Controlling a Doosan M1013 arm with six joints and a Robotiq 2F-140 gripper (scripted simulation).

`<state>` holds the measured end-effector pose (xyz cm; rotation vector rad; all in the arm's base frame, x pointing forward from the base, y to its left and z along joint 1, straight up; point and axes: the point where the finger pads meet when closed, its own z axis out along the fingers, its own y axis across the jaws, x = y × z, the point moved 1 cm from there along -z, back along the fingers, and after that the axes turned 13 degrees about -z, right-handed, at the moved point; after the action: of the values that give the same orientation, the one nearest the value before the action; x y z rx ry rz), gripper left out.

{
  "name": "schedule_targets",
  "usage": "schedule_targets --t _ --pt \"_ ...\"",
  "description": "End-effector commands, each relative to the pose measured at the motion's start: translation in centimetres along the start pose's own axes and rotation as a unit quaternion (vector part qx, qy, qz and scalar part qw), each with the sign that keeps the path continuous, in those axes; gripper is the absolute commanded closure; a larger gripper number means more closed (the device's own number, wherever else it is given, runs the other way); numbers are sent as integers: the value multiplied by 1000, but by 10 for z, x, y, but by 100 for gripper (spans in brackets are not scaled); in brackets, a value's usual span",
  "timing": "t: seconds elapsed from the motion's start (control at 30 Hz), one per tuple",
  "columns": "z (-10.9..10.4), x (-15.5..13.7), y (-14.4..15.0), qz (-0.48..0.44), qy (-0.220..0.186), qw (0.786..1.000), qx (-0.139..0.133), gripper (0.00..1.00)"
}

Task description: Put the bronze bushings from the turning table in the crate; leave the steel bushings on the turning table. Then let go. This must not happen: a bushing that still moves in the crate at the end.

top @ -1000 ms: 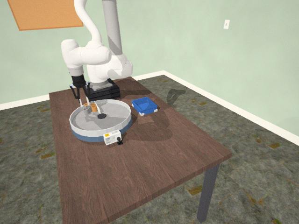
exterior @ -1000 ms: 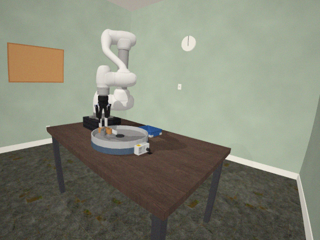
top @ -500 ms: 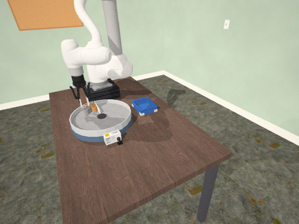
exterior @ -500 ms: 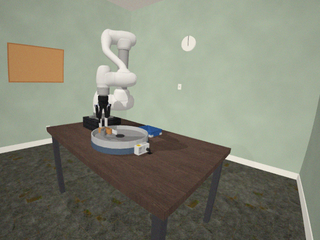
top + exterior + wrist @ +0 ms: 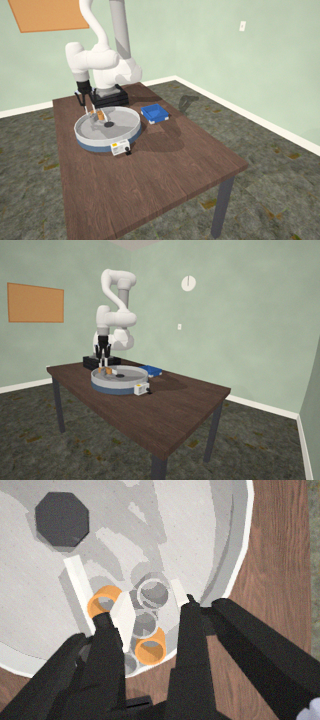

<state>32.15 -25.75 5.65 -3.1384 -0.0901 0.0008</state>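
Note:
The turning table (image 5: 107,127) is a round grey tray with a white rim and a black hub (image 5: 108,124). At its far left edge stands a tight cluster of bushings. In the wrist view I see two bronze bushings (image 5: 104,600) (image 5: 150,650) and steel bushings (image 5: 153,592) (image 5: 144,622) between them. One bronze bushing (image 5: 100,115) shows clearly in the top view. My gripper (image 5: 89,111) points straight down just above the cluster, fingers partly open and empty. In the wrist view the gripper (image 5: 150,605) straddles the steel bushings. The blue crate (image 5: 154,112) is empty, to the right of the table.
A white control box (image 5: 119,147) with a black knob sits at the turning table's front. The arm's black base (image 5: 109,98) stands just behind the turning table. The tray's raised rim runs close behind the bushings. The wooden table's left edge is near.

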Motion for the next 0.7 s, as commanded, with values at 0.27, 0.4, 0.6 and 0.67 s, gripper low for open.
schedule_targets --t 0.27,0.4,0.6,0.67 --pt "0 0 0 0 0 1000 0 72" --pt "2 0 0 0 0 1000 0 72" --pt "22 0 0 0 0 1000 0 72" --pt "24 0 0 0 0 1000 0 72"
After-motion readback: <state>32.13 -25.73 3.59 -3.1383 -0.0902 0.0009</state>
